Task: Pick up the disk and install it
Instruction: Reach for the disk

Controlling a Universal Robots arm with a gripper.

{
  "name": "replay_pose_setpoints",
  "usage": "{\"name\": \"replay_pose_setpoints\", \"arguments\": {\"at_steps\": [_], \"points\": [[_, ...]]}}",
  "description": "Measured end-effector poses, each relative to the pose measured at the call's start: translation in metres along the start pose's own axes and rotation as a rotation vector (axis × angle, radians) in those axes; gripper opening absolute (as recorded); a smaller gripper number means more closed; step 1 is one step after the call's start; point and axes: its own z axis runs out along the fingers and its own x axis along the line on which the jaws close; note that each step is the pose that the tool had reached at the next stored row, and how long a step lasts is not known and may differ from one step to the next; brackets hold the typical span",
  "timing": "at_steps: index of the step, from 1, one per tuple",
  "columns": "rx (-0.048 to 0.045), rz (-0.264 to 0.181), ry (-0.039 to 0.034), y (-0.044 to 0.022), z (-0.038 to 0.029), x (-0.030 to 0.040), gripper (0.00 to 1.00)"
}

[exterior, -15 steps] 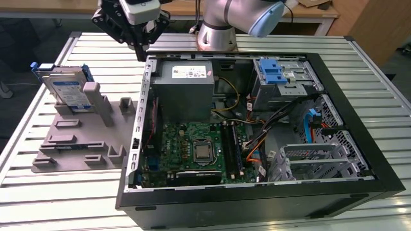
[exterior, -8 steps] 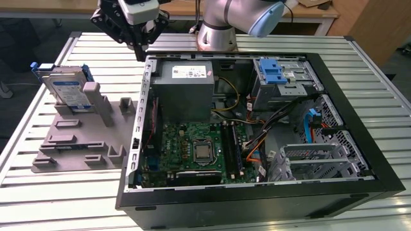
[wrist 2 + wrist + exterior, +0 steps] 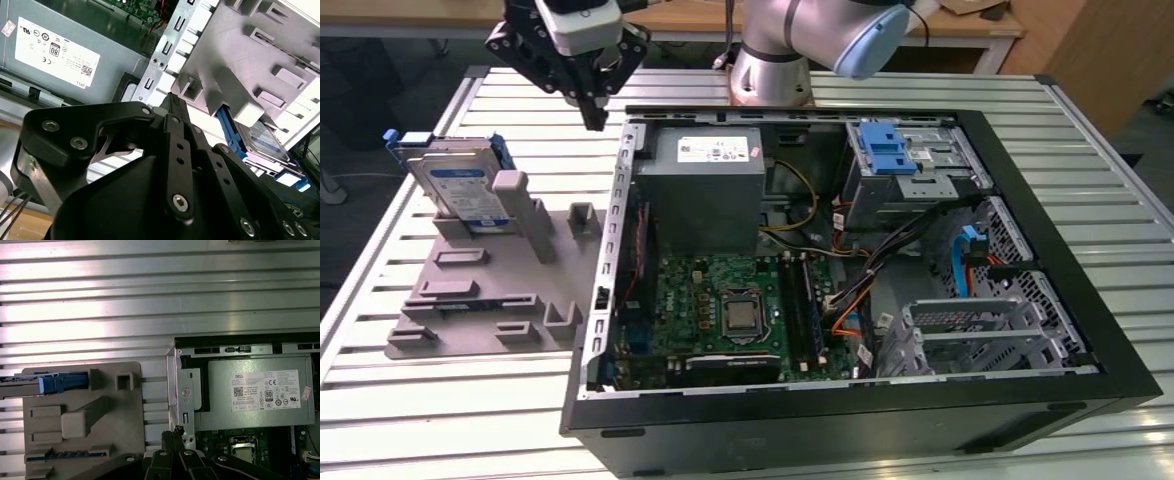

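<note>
Because the disk [image 3: 460,190] stands on edge in a grey fixture [image 3: 467,300] at the exterior view's left of the desk [image 3: 440,400], with nothing visibly clamping it, a glancing touch could probably tip it or skew it in its slot. A post [image 3: 511,195] of the fixture rises just beside its labelled face, so a finger coming down on that side could strike the post instead of the disk's edge.

To the right of it, apart from the disk, the gripper [image 3: 595,112] hangs with its fingers pressed together and nothing between them. It is above the gap between the fixture and the case [image 3: 854,420]. Shut like this, it would land on the disk's top rather than straddle it. The case's wall is close beneath the fingertips, and a sideways sweep could clip it.

Further right, inside the case, the power supply [image 3: 707,185] sits next to loose cables [image 3: 787,215]. Beyond them is the drive cage [image 3: 907,170] with its blue latch. A disk carried in crooked could snag those cables, or its blue bracket could jam at the cage's mouth.
</note>
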Motion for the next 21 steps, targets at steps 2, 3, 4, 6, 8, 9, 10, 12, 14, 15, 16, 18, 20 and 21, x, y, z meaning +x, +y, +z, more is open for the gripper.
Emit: {"name": "replay_pose_setpoints", "arguments": {"at_steps": [2,3,4,6,8,9,10,12,14,15,16,18,20,21], "points": [[-0.0001,0.000,0.0000,0.0003,0.0000,0.0006,0.11],[0.0000,0.000,0.0001,0.0003,0.0000,0.0008,0.11],[0.0000,0.000,0.0000,0.0004,0.0001,0.0010,0.11],[-0.0001,0.000,0.0000,0.0004,0.0001,0.0018,0.11],[-0.0001,0.000,0.0000,0.0011,0.0001,0.0020,0.11],[-0.0001,0.000,-0.0001,0.0011,0.0002,0.0022,0.11],[0.0000,0.000,0.0000,0.0011,0.0001,0.0024,0.11],[0.0000,0.000,0.0000,0.0010,0.0001,0.0033,0.11],[-0.0001,0.000,-0.0001,0.0009,0.0002,0.0043,0.11],[-0.0001,0.000,0.0000,0.0009,0.0002,0.0046,0.11],[0.0000,0.000,0.0000,0.0009,0.0001,0.0048,0.11],[-0.0001,0.000,0.0000,0.0008,0.0001,0.0053,0.11],[-0.0001,0.000,0.0000,0.0008,0.0001,0.0058,0.11],[-0.0001,0.000,-0.0001,0.0007,0.0001,0.0062,0.11]]}}
